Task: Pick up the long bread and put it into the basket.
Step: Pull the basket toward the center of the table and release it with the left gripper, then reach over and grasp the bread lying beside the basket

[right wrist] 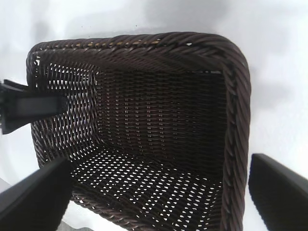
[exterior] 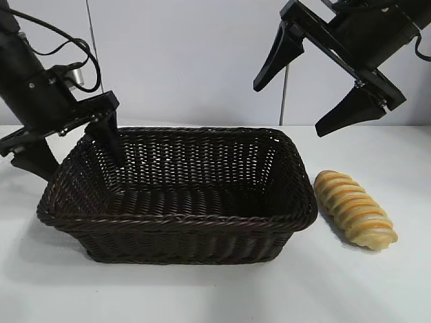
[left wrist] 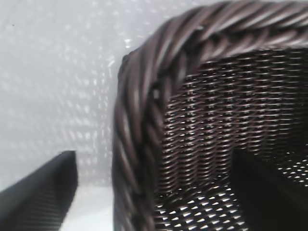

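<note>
The long bread (exterior: 355, 209) lies on the white table (exterior: 377, 282) just beside the basket (exterior: 176, 217), off its right short end and outside the rim. The right gripper (exterior: 322, 86) hangs above that same end of the basket, jaws spread wide, holding nothing. The left gripper (exterior: 74, 149) straddles the basket's left rim, jaws wide, one finger inside, one outside.
</note>
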Robot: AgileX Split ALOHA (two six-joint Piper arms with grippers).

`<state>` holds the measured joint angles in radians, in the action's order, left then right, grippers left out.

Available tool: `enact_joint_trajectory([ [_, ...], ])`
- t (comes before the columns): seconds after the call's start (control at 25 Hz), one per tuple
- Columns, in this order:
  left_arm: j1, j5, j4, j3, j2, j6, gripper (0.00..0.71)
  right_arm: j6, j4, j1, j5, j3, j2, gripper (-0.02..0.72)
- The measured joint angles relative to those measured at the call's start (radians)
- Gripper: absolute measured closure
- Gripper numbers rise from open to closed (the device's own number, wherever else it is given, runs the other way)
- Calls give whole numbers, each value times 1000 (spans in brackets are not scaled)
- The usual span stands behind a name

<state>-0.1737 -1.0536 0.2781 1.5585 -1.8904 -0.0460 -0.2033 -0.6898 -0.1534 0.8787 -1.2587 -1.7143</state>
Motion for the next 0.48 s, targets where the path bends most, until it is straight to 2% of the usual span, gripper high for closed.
enact_joint_trajectory([
  [0.12, 51, -79, -112, 111, 9, 35, 17, 0, 0, 0, -2, 0, 0, 9],
  [0.28, 168, -160, -213, 219, 9, 46, 17, 0, 0, 0, -3, 0, 0, 9],
  [0.48, 313, -179, -286, 247, 18, 46, 16, 0, 0, 0, -4, 0, 0, 9],
])
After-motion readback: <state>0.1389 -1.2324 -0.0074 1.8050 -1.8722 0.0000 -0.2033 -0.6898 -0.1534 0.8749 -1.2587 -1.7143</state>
